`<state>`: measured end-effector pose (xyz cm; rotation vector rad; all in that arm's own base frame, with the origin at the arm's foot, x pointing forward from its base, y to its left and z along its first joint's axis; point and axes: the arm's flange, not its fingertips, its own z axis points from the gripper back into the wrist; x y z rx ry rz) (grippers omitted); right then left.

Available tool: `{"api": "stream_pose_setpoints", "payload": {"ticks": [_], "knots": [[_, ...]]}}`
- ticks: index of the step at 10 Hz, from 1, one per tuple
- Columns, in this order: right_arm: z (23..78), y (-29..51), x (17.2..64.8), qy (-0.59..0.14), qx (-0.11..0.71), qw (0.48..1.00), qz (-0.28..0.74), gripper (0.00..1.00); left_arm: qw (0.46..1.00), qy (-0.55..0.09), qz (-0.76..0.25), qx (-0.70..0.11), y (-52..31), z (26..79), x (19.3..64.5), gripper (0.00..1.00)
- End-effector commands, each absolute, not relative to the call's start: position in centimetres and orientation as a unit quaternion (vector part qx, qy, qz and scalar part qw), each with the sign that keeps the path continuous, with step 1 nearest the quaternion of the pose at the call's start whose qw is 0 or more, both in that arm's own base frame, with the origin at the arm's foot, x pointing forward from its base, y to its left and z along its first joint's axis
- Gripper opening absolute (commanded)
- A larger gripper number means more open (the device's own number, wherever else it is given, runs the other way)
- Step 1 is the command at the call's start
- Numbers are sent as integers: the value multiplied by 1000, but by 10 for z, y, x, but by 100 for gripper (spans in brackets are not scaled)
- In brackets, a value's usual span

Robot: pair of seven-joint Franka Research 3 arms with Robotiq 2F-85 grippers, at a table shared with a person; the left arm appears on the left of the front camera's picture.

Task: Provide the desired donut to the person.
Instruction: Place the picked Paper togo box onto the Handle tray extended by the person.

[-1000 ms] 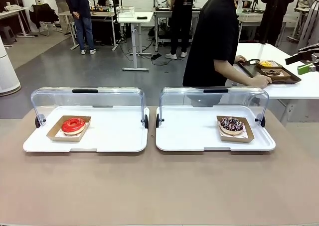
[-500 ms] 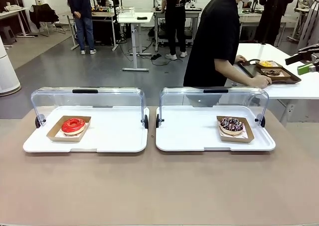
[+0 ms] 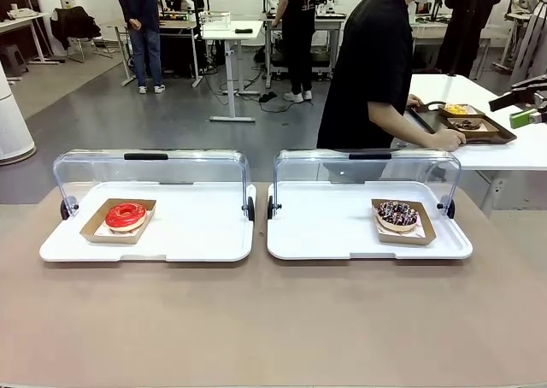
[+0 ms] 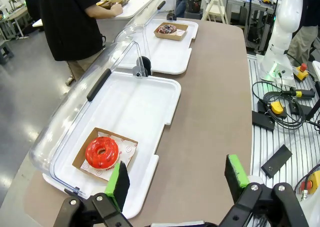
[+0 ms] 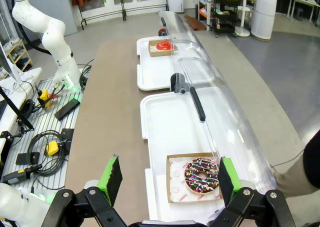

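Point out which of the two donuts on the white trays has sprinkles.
The chocolate-glazed donut in the cardboard holder on the right white tray; the other donut, on the left tray, is plain glossy red.

A bystander (image 3: 140, 20) in blue jeans stands by a far desk (image 3: 229, 31).

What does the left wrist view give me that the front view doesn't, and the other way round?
Left wrist view only: the left gripper, open, above the table edge near the red donut, plus cables beside the table.

Front view only: most of the bystanders behind.

Both: the person turned to a side table, a hand on a brown tray of donuts, two white trays with clear lids raised, the red donut in its cardboard holder, and the chocolate sprinkled donut in the other tray.
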<state>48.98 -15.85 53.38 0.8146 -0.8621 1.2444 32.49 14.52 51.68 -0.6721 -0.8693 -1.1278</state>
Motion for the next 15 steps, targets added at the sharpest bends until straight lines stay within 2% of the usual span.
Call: {"api": "stream_pose_setpoints", "payload": {"ticks": [1, 15], "knots": [[535, -157, 490, -384, 360, 651, 547, 100, 703, -395, -508, -302, 144, 516, 321, 100], [535, -157, 490, -384, 360, 651, 547, 100, 703, -395, -508, -302, 144, 516, 321, 100]]}}
